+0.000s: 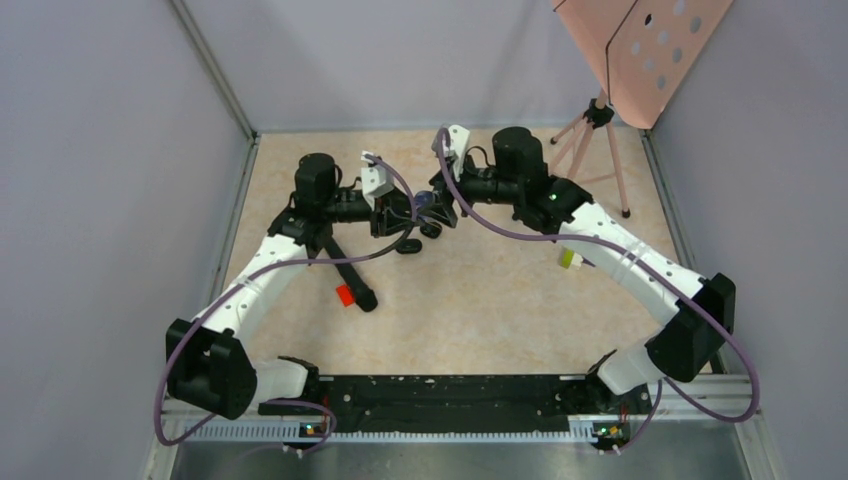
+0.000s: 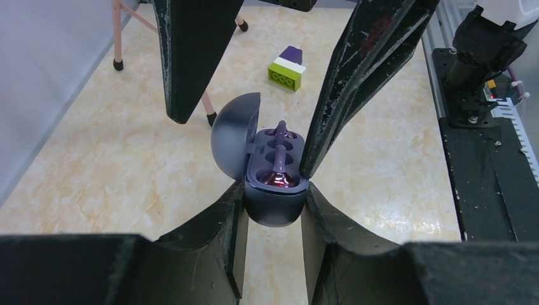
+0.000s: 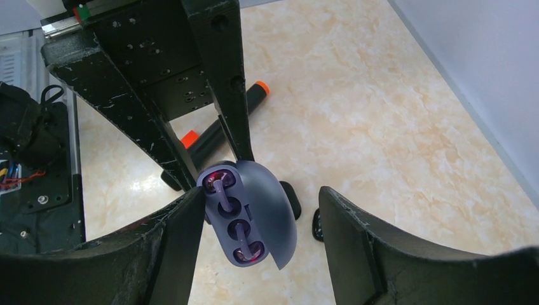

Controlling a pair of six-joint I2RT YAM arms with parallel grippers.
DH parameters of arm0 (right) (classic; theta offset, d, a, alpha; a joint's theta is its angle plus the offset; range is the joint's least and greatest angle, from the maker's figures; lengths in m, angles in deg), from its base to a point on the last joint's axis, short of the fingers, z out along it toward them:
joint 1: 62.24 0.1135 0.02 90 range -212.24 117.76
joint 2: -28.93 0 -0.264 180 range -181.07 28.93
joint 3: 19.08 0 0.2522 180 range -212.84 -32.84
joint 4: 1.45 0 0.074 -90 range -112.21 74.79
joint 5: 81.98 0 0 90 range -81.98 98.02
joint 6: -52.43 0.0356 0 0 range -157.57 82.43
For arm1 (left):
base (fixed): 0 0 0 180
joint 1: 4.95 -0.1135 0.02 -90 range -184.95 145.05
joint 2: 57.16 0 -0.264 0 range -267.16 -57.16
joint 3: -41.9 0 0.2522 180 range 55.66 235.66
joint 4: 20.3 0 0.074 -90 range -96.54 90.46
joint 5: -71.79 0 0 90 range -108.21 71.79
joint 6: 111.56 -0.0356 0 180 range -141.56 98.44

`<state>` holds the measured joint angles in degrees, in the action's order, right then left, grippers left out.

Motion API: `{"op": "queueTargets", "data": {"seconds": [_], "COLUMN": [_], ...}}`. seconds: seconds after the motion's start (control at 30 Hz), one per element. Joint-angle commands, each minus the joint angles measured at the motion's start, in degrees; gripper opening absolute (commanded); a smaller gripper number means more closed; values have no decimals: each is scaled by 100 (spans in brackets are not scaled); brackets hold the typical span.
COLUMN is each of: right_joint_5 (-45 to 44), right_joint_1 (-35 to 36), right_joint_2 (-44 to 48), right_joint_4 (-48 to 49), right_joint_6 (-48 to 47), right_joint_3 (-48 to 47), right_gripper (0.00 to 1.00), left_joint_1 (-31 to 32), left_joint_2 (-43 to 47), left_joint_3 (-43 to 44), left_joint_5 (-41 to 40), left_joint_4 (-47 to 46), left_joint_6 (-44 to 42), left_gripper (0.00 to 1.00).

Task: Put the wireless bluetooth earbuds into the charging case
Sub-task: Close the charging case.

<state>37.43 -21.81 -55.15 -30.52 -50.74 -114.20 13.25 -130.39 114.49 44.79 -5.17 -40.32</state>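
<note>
The left hand (image 2: 273, 194) is closed to a narrow gap on a dark slate-blue oval plastic charging case (image 2: 274, 213). Its 2 black fingers (image 2: 219, 225) press against opposite sides of the case's lower half and hold it above the beige marbled worktop (image 2: 114, 165). The case's domed lid (image 2: 230, 136) stands swung open to one side. In the slate-blue tray sit 2 pale purple wireless earbuds (image 2: 278, 135), 1 in each well, with their short stems showing.

The right hand (image 3: 262, 194) is spread wide around the same case and grips nothing. 1 of its fingers (image 3: 181, 225) is just beside the tray's edge and the other is well apart from the lid. Whether the nearer finger touches the case cannot be told.

In the overhead view the 2 hands meet over the far middle of the worktop. A long black marker with an orange-red cap (image 3: 219, 130) lies on the worktop to the left of the case. A lime-green and purple toy block (image 2: 287, 68) sits well apart from the case.
</note>
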Motion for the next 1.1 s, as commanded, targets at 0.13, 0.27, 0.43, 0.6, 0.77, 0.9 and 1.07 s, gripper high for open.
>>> {"op": "queueTargets", "data": {"seconds": [0.13,0.27,0.43,0.6,0.77,0.9,1.07], "right_joint_5": [-338,-3,559,811,238,-966,-804], "right_joint_1": [71,-16,-162,-182,-184,-444,-1539], "right_joint_2": [54,269,193,136,600,1183,1537], "right_joint_4": [-79,-266,-558,-712,-979,-1002,-1347], "right_joint_6": [-300,-433,-612,-956,-1220,-1236,-581], "right_joint_3": [31,-25,-137,-361,-376,225,1079], "right_gripper": [66,68,66,60,63,65,68], "left_joint_1": [76,70,63,37,-87,-176,-152], "left_joint_2": [174,137,16,-195,-565,-964,-1579], "left_joint_3": [104,86,47,16,100,-48,-138], "left_joint_5": [88,82,-46,-488,-1208,-1111,-465], "left_joint_4": [-444,-444,-901,-1548,-1247,-859,601], "left_joint_6": [186,246,833,1744,2415,2548,1378], "left_gripper": [0,0,0,0,0,0,0]}}
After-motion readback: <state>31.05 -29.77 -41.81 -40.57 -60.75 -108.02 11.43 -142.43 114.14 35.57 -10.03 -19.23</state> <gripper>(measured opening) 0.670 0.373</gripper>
